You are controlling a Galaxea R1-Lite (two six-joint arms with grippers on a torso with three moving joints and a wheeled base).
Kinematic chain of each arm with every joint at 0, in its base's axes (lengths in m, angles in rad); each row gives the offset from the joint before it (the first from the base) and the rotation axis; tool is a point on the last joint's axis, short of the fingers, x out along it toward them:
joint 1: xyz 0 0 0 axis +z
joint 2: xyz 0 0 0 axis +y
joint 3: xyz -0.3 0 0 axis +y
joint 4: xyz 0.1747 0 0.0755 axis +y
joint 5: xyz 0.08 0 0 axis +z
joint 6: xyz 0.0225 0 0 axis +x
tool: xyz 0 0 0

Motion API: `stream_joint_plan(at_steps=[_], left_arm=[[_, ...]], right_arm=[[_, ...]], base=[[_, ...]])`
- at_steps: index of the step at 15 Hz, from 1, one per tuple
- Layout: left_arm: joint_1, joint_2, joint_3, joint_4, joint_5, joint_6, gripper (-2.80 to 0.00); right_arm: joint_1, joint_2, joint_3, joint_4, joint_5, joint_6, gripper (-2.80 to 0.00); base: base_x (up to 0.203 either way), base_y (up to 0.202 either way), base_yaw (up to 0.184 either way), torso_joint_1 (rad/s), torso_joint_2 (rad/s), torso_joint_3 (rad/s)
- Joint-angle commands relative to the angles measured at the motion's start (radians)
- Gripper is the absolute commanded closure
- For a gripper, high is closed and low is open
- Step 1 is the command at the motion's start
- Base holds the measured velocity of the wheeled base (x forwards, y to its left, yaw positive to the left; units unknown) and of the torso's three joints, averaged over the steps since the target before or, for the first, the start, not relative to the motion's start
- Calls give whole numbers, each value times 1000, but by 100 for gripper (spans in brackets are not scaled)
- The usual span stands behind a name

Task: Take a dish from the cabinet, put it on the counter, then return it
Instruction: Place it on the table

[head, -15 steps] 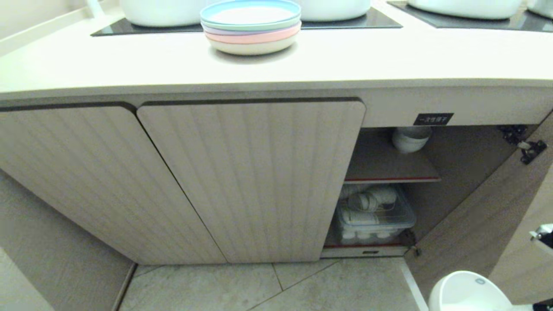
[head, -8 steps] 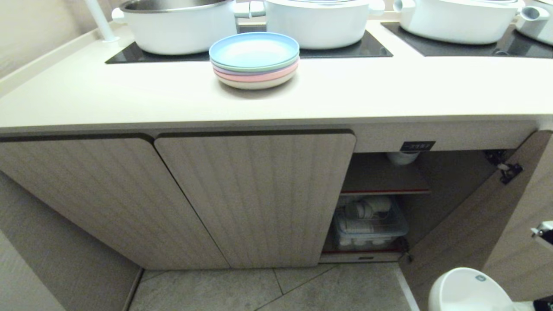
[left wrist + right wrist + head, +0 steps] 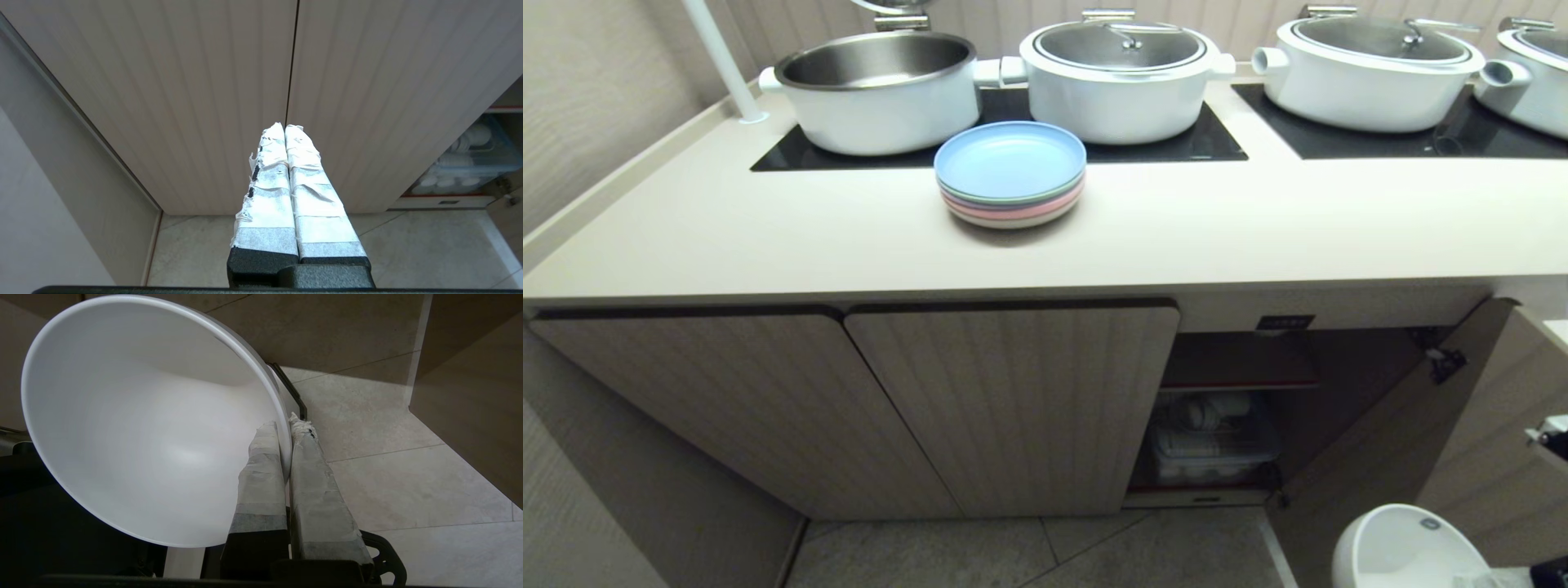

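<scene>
The right tool (image 3: 286, 424) pinches the rim of the dish (image 3: 135, 428), one finger inside the wall and one outside, so the bowl hangs off to one side of the grip; that is probably the only hold a thin-walled bowl offers, and it leaves the foot free to land flat. In the head view the dish (image 3: 1409, 547) sits at the lower right corner of the frame, low beside the open door (image 3: 1388, 425) of the cabinet (image 3: 1013, 408) and above the floor, well below the desk (image 3: 1258, 220). I judge the take-out done and the lift to the desk still ahead.

The left tool (image 3: 285, 128) is empty, fingers pressed together, facing the closed doors near the centre of its own view.

On the desk, a stack of plates (image 3: 1010, 171) stands left of centre, and four pots (image 3: 1119, 77) line the cooktops (image 3: 1380, 139) along the top of the frame. The bare strip right of the plates looks the likeliest landing place. The desk's front edge overhangs the opening, so the dish must clear it on the way up. A bin (image 3: 1213, 437) of crockery rests on the lower shelf.
</scene>
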Motion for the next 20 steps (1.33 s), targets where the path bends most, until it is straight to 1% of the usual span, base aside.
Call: stream_joint_plan(at_steps=[1, 7, 20], left_arm=[[1, 0, 0, 0, 0, -1, 0], [0, 0, 0, -1, 0, -1, 0], [1, 0, 0, 0, 0, -1, 0]], right_arm=[[0, 1, 0, 2, 1, 1, 0], [-1, 2, 0, 2, 1, 1, 0], [0, 6, -11, 5, 1, 6, 0]], base=[[0, 0, 0, 276, -565, -307], [0, 0, 0, 268, -561, -291], [0, 0, 0, 167, -336, -176]])
